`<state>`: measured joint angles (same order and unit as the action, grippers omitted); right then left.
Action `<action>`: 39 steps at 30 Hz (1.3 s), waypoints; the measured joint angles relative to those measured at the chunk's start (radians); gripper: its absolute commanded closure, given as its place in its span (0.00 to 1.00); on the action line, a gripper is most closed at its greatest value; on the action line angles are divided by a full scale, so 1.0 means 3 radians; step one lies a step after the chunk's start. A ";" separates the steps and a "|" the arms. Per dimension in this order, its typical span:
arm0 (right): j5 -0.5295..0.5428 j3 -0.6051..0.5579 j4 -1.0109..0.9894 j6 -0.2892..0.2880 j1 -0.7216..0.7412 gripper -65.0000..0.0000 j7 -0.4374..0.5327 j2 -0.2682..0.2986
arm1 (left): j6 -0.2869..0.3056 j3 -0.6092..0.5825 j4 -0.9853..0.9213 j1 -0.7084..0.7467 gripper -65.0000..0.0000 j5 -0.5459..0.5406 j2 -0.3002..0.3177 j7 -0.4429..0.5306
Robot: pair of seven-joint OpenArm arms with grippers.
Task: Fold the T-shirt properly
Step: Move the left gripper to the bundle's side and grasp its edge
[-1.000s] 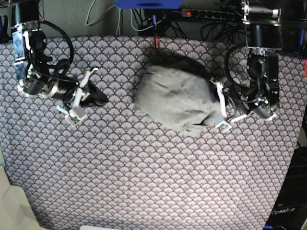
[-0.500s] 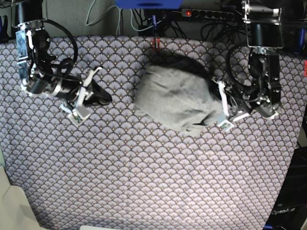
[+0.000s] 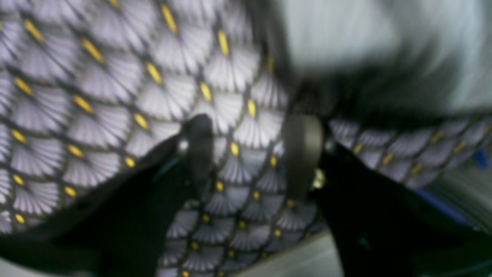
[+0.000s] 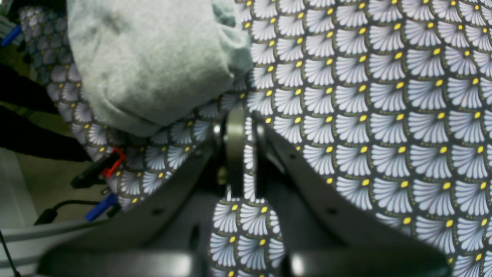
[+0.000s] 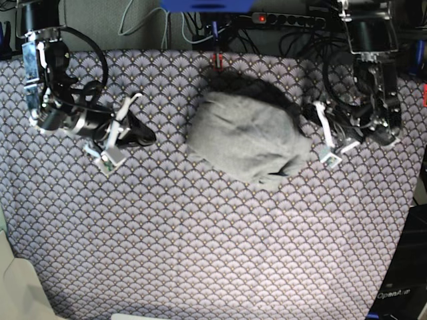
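The light grey T-shirt (image 5: 243,140) lies bunched in a compact folded lump at the table's back centre. It also shows in the right wrist view as the T-shirt (image 4: 153,57) and, blurred, in the left wrist view as the T-shirt (image 3: 365,34). My left gripper (image 5: 320,137) hovers just right of the shirt's right edge, clear of the fabric. Its fingers (image 3: 301,150) are open, and between them in the left gripper (image 3: 250,146) only tablecloth shows. My right gripper (image 5: 147,138) is to the left of the shirt and apart from it. The right gripper (image 4: 248,150) is shut and holds nothing.
The purple scallop-patterned tablecloth (image 5: 200,247) covers the whole table. A red clip (image 5: 215,61) sits at the back edge just behind the shirt. A power strip (image 5: 287,19) and cables lie beyond that edge. The table's right edge runs close to the left arm.
The left gripper let go of the shirt's right edge, opened, and drew back to the right. The right arm shifted slightly toward the shirt, then held still.
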<state>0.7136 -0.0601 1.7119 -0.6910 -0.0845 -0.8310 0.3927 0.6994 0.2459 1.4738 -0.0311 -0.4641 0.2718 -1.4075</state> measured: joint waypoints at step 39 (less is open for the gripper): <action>0.0000 -0.0017 -0.0033 0.0000 0.0033 0.97 -0.0008 -0.0051 | 0.0001 -0.0128 -0.1003 -0.1125 0.99 0.1164 -0.0689 0.0024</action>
<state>0.7136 -0.0650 1.7020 -0.6910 -0.0746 -0.8333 0.3775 0.6998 0.2073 1.1728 -0.3687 -0.1150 0.0650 -1.4002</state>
